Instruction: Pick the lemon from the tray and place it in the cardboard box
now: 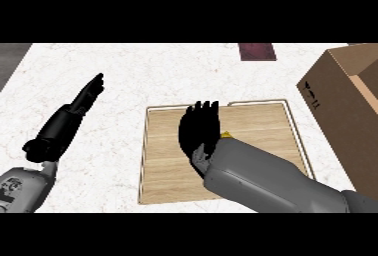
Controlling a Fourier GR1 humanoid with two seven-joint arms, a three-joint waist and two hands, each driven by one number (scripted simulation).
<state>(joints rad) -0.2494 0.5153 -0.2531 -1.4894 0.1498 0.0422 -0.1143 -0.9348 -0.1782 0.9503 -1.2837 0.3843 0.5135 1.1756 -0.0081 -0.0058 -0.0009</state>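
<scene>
Peeking out beside right hand (pixel 198 129), lemon (pixel 227 134) (mostly hidden), on wooden tray (pixel 170 187)

Lemon (pixel 227 134) on tray (pixel 166 165); cardboard box (pixel 336 100) right of tray, apart.

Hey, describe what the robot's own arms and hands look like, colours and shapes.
Both forearms are smooth grey shells: the right forearm bulky and angular, the left forearm paler with small dark markings. The left robot hand and right robot hand are black with slim fingers. No cables show.
</scene>
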